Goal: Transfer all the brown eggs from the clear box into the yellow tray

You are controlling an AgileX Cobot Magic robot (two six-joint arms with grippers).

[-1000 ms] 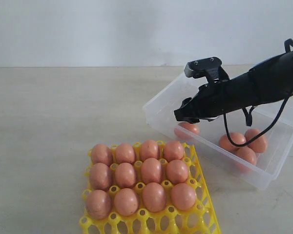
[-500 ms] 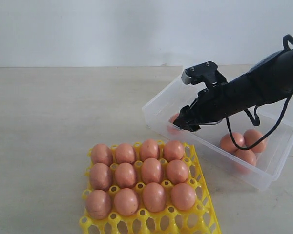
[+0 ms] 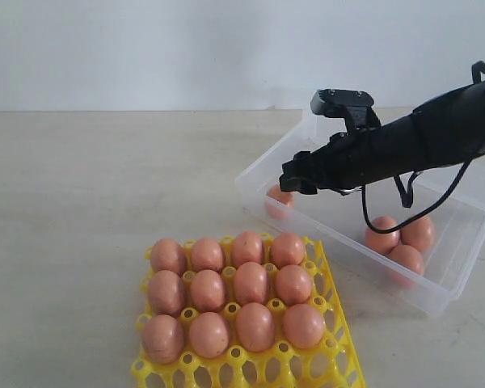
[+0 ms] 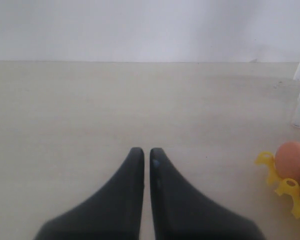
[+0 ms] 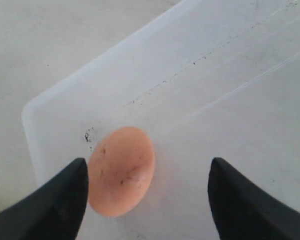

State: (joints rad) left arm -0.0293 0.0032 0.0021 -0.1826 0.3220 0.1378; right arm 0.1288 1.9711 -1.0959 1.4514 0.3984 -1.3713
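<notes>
The left gripper [image 4: 146,152] hangs over the bare pale tabletop [image 3: 105,178], its black fingers pressed together on nothing. To its right the bright yellow plastic egg tray [image 3: 333,360] holds twelve smooth reddish-brown eggs [image 3: 251,283] in three rows of four, each standing on end in its cup. Further right, in the near left corner of the shallow clear plastic box [image 3: 347,250], a lone brown egg [image 3: 278,198] lies on its side, faintly dark-specked, its long axis roughly crosswise to the line between the fingers above. The right gripper [image 3: 295,179] hovers over it, jaws spread wide and empty, one finger [image 5: 65,200] just beside the shell. Three more brown eggs [image 3: 400,242] cluster at the box's right end.
</notes>
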